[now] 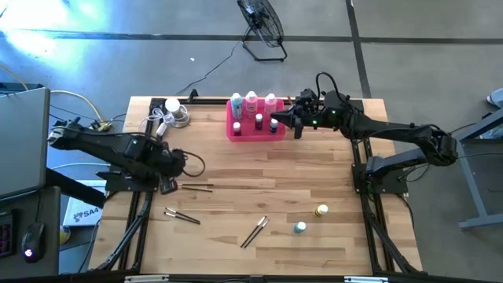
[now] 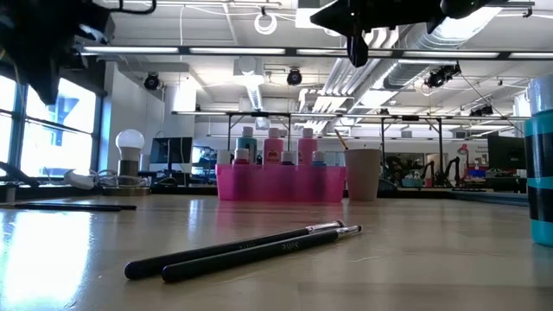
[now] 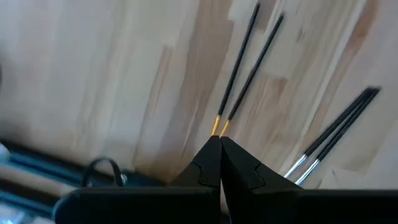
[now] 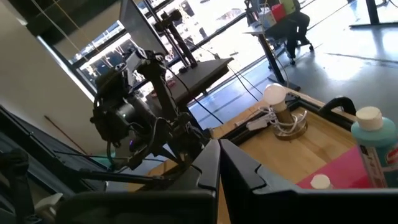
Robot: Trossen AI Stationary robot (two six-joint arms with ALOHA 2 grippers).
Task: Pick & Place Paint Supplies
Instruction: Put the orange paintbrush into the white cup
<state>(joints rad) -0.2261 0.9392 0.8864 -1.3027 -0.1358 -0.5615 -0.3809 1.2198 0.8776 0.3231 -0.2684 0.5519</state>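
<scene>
Bottles (image 1: 251, 102) stand in the pink tray (image 1: 236, 130) at table's 12 o'clock; brush pairs (image 1: 254, 232) lie toward 6. My right gripper (image 1: 297, 126), clenched, empty, hovers beside the tray. My left gripper (image 1: 169, 187), clenched, probably above one pair (image 3: 239, 68).

Two paintbrushes (image 2: 242, 249) lie before the pink tray (image 2: 281, 183) holding bottles (image 2: 275, 145).

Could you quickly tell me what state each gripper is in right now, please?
Left gripper: jaws closed, holding nothing, above a pair of paintbrushes.
Right gripper: jaws closed, holding nothing, by the pink tray.
</scene>
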